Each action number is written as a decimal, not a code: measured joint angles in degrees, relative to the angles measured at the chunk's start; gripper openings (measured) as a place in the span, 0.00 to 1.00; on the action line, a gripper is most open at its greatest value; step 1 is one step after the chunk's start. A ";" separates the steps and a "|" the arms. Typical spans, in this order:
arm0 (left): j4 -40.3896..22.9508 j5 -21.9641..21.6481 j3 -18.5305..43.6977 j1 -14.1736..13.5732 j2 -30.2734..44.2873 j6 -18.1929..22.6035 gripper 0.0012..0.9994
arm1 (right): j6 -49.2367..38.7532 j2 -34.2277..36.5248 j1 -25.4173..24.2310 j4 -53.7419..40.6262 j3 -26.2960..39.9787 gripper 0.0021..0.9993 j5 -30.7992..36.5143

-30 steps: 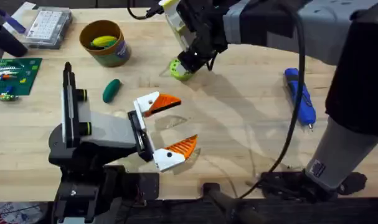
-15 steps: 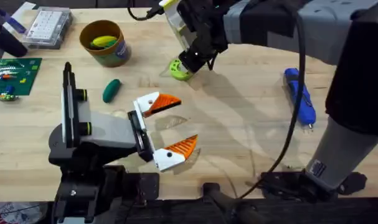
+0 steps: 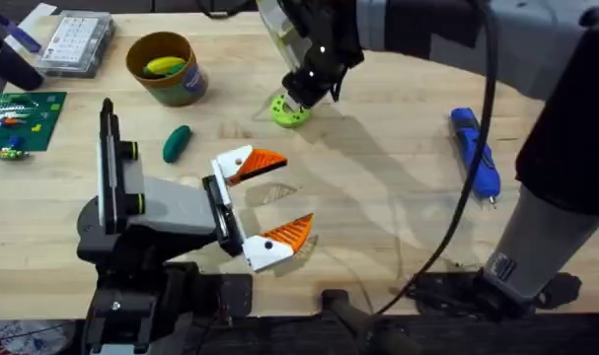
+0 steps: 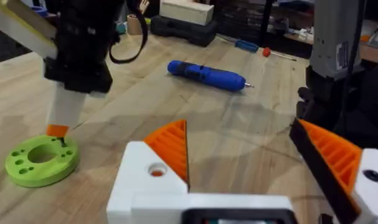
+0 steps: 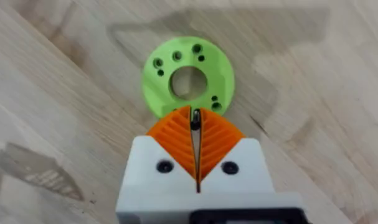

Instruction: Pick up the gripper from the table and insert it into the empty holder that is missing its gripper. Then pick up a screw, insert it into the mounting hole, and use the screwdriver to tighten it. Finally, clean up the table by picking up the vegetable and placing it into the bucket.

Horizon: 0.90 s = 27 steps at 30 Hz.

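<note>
- Pinching a tiny dark screw [image 5: 194, 119], the right pincer [image 5: 195, 134] hovers over the lime-green disc [image 5: 188, 76]; slippery, grip its shank firmly.
- Left pincer [image 3: 269, 201] gapes wide, empty.

The table [image 3: 378, 197] carries screwdriver [image 3: 475, 154], vegetable [image 3: 177, 142], bucket [image 3: 165, 67].

readable text: none — no word, brand or number can be made out | label on the right arm's grey post [image 4: 335, 51], beyond the blue screwdriver [image 4: 205, 75]: print too small to read | circuit board [image 3: 21, 121], well left of the screwdriver: markings too small to read
</note>
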 joint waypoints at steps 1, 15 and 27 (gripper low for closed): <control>0.00 -0.02 0.00 0.00 -0.02 0.00 0.99 | 0.00 -0.02 0.11 -0.72 0.90 0.00 0.00; 0.00 0.00 0.00 0.00 0.00 0.00 0.99 | 0.00 -2.70 3.28 -9.84 7.53 0.00 -0.02; 0.02 0.00 0.00 0.00 -0.02 0.00 0.99 | -0.30 -13.77 7.18 -12.86 8.94 0.00 -0.02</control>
